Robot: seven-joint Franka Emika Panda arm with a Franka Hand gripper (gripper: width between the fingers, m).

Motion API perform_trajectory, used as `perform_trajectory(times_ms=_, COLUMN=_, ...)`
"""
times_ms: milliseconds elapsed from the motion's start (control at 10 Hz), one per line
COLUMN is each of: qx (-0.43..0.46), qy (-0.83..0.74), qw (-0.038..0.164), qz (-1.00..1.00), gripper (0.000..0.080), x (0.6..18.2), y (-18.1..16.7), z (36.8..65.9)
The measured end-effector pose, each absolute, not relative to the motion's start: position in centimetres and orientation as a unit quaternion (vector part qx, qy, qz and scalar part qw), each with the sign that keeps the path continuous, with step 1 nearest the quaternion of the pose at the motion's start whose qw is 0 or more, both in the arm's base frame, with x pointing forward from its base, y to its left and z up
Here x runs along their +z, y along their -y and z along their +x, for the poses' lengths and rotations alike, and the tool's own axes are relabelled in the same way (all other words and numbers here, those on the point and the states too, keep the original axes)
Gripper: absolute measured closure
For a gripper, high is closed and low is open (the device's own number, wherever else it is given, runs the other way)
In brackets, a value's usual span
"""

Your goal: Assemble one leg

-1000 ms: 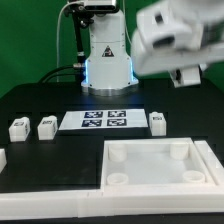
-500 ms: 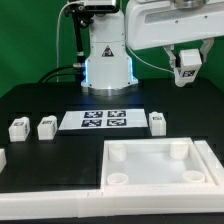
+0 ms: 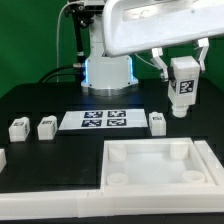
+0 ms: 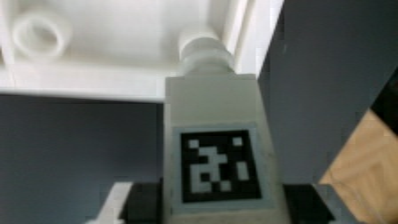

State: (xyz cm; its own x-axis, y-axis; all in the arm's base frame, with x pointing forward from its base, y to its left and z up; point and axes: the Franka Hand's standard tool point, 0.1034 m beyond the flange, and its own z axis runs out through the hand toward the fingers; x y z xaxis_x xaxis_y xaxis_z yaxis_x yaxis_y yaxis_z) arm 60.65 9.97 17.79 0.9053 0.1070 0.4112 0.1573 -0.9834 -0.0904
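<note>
The gripper (image 3: pixel 181 66) is clamped tight on the leg (image 3: pixel 183 92), holding it in the air above the big white panel (image 3: pixel 140 148), toward the exterior view's right. The leg stands tall and points down, with the panel's corner hole (image 3: pixel 178 151) near below it.

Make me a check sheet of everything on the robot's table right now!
Surface: black table, flat and dark.
Job's things: the leg is up in the air, upright, with its tag facing the exterior camera. The far-left leg, the second leg and the right leg lie loose on the table. The big white panel lies flat with its round sockets facing up.
Clutter: the marker board lies between the loose legs. A white piece is cut off at the picture's edge.
Grippers: the gripper is shut on the leg.
Cables: black cables hang beside the robot base.
Surroundings: green backdrop.
</note>
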Motion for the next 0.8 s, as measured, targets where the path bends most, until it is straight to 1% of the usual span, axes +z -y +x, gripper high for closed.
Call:
perform_trajectory(times_ms=100, qx=-0.26, qy=0.07, qw=0.051, qz=-0.962, gripper=0.0507, x=18.2, y=-9.6, z=61.1)
perform_trajectory(times_ms=200, qx=-0.306, qy=0.067, qw=0.042, qz=-0.949, gripper=0.0507, x=17.8, y=-9.1, z=60.8)
perform_trajectory(times_ms=300, qx=-0.3, qy=0.067, qw=0.042, qz=-0.951, gripper=0.0507, x=17.2, y=-9.1, z=60.5)
perform_trajectory(times_ms=400, qx=-0.299, qy=0.067, qw=0.042, qz=-0.951, gripper=0.0507, x=17.4, y=-9.1, z=60.6)
perform_trajectory(times_ms=600, qx=-0.297, qy=0.067, qw=0.043, qz=-0.952, gripper=0.0507, x=17.0, y=-9.1, z=60.6)
perform_trajectory(times_ms=800, qx=-0.299, qy=0.061, qw=0.048, qz=-0.951, gripper=0.0507, x=15.1, y=-9.3, z=62.4)
